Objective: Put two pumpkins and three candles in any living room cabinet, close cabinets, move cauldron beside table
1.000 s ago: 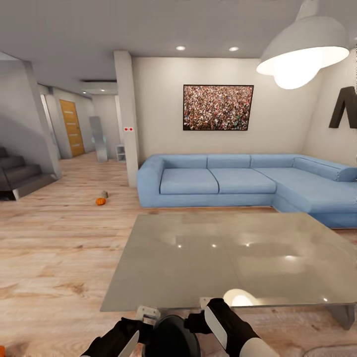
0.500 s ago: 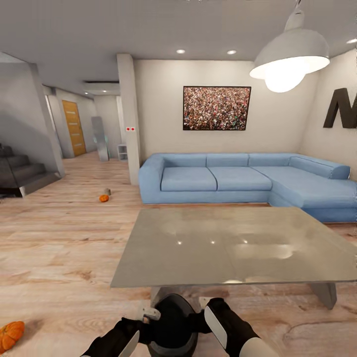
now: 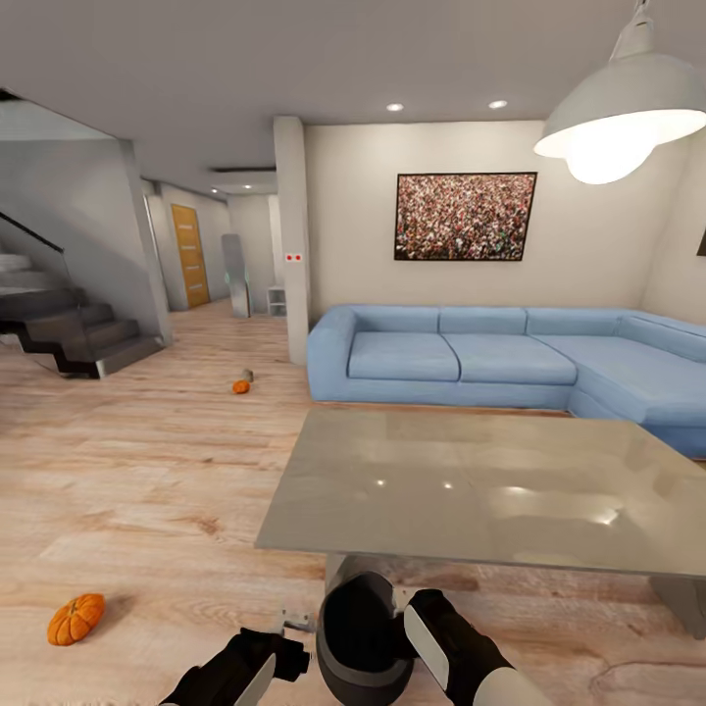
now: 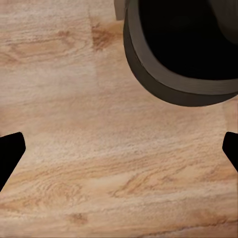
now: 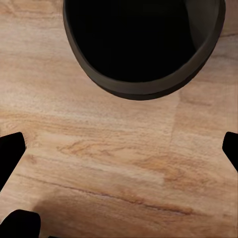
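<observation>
Two wide-open hands, left (image 4: 119, 148) and right (image 5: 119, 148), now clear of the floor-standing cauldron (image 3: 361, 637).

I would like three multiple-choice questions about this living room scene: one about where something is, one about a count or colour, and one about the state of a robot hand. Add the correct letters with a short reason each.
1. Where is the cauldron?
A. on the sofa
B. on the floor at the near edge of the table
C. on the stairs

2. How many pumpkins lie on the floor in the head view?
A. none
B. two
C. four

3. What is the state of the left hand?
A. open, holding nothing
B. shut on a candle
C. shut on a pumpkin

Answers:
1 B: the cauldron stands on the wood floor just before the table.
2 B: one pumpkin lies near, another pumpkin lies far, beside a candle.
3 A: the left hand has its fingertips wide apart over bare floor.
</observation>
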